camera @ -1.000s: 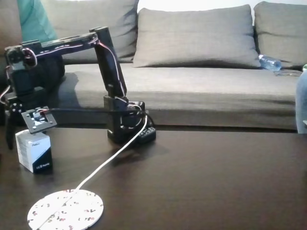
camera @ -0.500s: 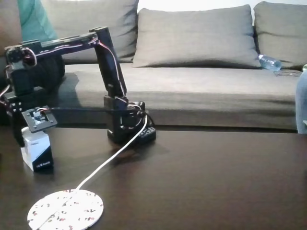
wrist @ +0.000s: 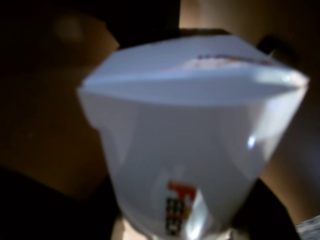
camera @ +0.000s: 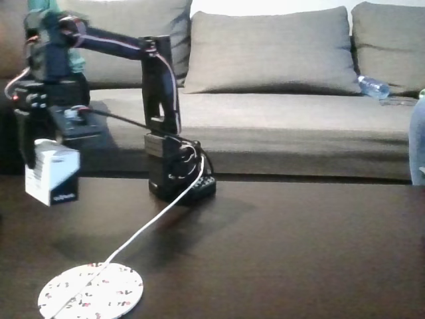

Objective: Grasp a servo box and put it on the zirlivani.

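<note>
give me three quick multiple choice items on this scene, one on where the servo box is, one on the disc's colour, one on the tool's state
1. Where is the servo box?
A. in the air above the table
B. lying on the disc
C. on the sofa seat

2. What colour is the zirlivani?
A. plain black
B. white with small red and dark speckles
C. solid green

3. What state is the tool in?
A. open and empty
B. shut on the servo box
C. shut on the white cable

Key: 1 A, the fixed view shows the box hanging clear of the dark table. 2 B, the disc lies speckled at the near edge. 3 B, the box hangs tilted from the tool, close up in the wrist view.
</note>
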Robot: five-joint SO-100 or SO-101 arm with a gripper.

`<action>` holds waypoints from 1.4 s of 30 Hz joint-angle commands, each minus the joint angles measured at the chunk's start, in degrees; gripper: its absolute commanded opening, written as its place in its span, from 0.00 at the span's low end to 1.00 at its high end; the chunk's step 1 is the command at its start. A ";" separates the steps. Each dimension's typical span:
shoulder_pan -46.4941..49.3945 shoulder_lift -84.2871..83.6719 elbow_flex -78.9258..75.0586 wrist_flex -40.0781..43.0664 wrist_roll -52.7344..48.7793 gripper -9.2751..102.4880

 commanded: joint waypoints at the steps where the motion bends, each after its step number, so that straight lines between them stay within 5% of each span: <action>1: -5.80 3.16 -2.29 -2.90 1.76 0.19; 15: -22.94 2.46 -1.76 -7.21 5.01 0.19; 24: -23.03 -6.94 -2.64 -15.38 4.92 0.19; 42: -25.05 -16.70 -13.54 -14.50 4.39 0.19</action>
